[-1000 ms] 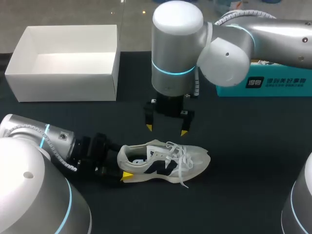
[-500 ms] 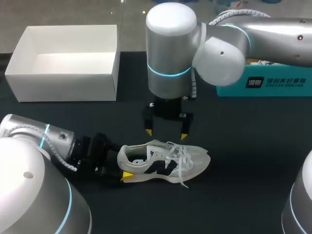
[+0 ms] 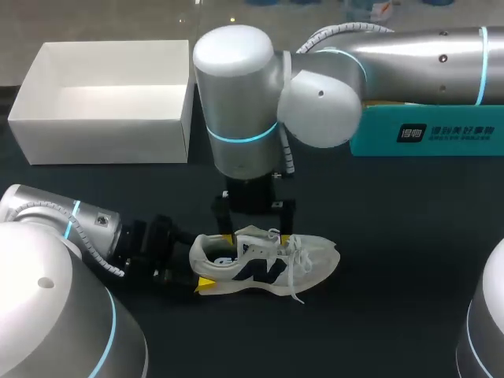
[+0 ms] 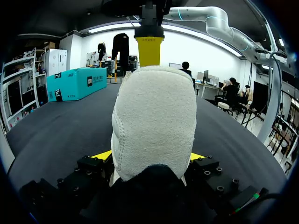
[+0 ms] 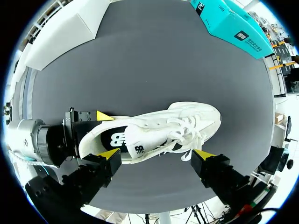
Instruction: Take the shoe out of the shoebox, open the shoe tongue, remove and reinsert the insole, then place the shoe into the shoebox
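Two left gripper (image 4: pixel 150 156) tips (image 4: pixel 103 155) clasp the shoe (image 4: pixel 154 112); overhead shows one.

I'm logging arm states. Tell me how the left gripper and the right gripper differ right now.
Pose: the left gripper lies low along the table, while the right gripper points down from above.
Grip: the left gripper holds the heel of the shoe between its fingers; the right gripper is open, its fingers wide apart over the shoe's middle, gripping nothing.
Shared: both are at the same white shoe, and both have yellow tips.
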`<state>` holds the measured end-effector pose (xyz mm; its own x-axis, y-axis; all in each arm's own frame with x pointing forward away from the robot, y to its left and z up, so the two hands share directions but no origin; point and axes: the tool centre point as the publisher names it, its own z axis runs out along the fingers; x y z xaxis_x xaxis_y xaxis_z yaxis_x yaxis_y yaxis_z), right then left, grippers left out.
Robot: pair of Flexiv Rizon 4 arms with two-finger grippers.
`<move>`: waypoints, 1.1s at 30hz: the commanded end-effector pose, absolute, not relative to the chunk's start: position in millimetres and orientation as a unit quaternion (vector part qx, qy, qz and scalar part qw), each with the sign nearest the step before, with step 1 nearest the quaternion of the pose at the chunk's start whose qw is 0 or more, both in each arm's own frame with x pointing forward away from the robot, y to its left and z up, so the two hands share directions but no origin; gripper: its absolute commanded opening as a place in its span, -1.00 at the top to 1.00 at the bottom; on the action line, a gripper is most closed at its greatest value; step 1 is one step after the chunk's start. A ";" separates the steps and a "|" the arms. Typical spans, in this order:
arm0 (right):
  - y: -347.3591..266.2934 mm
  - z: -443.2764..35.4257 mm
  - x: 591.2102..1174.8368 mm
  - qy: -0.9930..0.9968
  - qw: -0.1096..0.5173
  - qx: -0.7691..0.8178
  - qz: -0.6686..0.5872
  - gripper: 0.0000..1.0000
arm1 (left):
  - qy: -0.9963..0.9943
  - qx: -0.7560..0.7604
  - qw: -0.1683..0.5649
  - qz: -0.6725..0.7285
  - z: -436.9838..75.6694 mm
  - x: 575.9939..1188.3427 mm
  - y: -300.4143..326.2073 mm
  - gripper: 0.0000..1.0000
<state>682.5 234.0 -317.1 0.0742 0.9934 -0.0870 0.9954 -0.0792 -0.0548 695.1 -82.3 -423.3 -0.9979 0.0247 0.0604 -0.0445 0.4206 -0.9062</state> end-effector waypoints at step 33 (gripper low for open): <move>227.2 -328.4 683.8 0.557 0.088 0.807 -0.175 1.00 | -0.842 0.007 0.031 0.538 -425.3 694.0 -83.8 1.00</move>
